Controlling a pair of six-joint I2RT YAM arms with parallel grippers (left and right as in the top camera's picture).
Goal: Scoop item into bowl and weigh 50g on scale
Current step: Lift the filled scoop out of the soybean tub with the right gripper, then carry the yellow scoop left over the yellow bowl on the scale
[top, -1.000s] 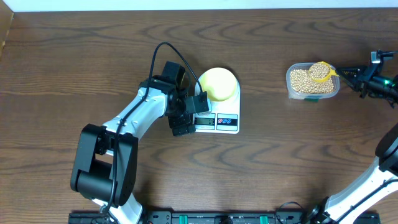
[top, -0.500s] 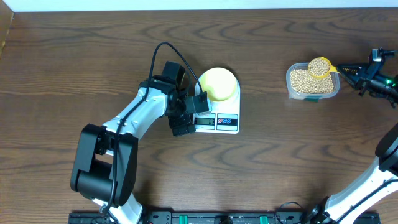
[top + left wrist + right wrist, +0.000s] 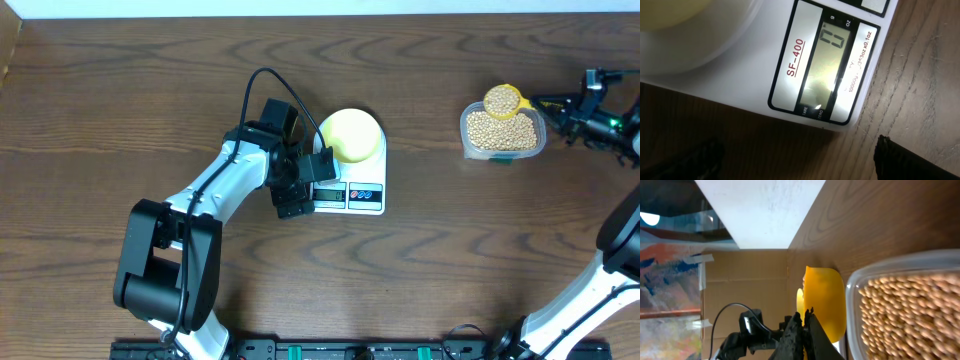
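The white scale stands mid-table with the pale-yellow bowl on its platform. My left gripper sits open at the scale's left front corner, holding nothing. In the left wrist view its dark fingers flank the scale and its lit display, with the bowl at the top left. My right gripper is shut on the handle of a yellow scoop heaped with beans, over the far edge of the clear tub. The right wrist view shows my right gripper, the scoop and the beans.
The left arm reaches in from the front left with a black cable looped over its wrist. The right arm comes up along the right edge. A white wall and cardboard border the table's far side.
My right gripper has lifted the loaded scoop out of the tub and carried it a little left and toward the far side. The left arm has not moved.
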